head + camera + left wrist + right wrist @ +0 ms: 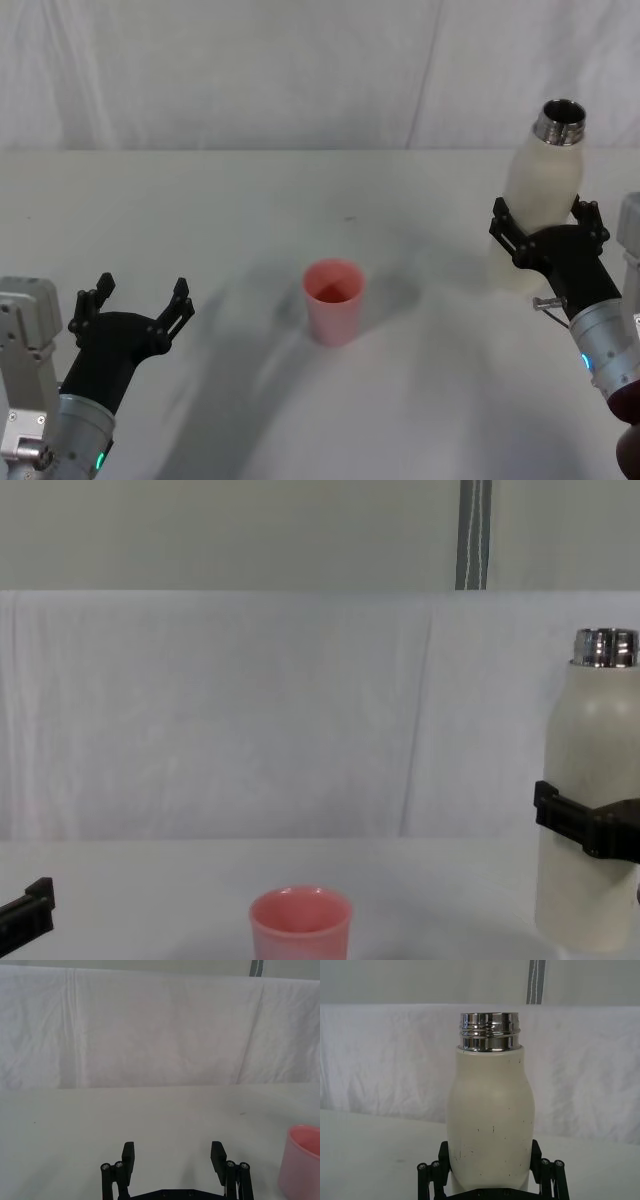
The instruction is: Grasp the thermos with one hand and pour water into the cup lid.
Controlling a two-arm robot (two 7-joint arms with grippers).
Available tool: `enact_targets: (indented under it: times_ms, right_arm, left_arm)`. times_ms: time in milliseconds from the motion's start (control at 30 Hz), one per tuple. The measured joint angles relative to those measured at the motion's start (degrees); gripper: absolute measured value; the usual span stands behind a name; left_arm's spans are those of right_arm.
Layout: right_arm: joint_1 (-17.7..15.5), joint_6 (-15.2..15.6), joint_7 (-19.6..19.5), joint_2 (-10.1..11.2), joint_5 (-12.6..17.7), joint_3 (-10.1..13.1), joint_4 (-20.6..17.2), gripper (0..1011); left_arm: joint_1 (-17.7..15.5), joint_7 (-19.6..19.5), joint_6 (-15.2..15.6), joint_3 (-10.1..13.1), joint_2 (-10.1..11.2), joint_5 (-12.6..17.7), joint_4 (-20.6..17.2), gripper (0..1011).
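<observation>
The thermos [540, 205], upright with its steel neck open, is clamped in the right gripper [546, 238], well to the right of the pink cup lid [333, 300]. The left gripper [138, 303] is held spread apart, left of the cup lid.

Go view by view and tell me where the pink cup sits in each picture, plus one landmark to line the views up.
Head view: cup at centre of the table, between the open left gripper and the thermos.
Left wrist view: cup, cut off by the picture's edge.
Right wrist view: not in it.
Chest view: cup at bottom centre.
Shared landmark: the white cloth backdrop behind the table.
</observation>
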Motion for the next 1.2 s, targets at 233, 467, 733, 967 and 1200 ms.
enact_targets:
  times_ms: [233,467,733,967,1200]
  right_arm:
    - [0.01,0.00,0.23,0.44,-0.31,-0.19,-0.51,950]
    - [0.25,-0.31,0.61,1.74,-2.27,-1.12,-0.63,950]
    - [1.17,-0.53,0.47,3.39,-6.45,-2.72,-0.64,950]
    - [2.16,-1.05,-0.04,4.35,-9.99,-3.96,-0.36,950]
    - [2.92,-2.16,-1.57,5.49,-15.60,-5.85,0.01,950]
  left_arm:
    - [0.00,0.00,0.00,0.00,0.00,0.00,0.00,1001]
    - [0.00,0.00,0.00,0.00,0.00,0.00,0.00,1001]
    - [0.00,0.00,0.00,0.00,0.00,0.00,0.00,1001]
    - [0.00,0.00,0.00,0.00,0.00,0.00,0.00,1001]
    - [0.00,0.00,0.00,0.00,0.00,0.00,0.00,1001]
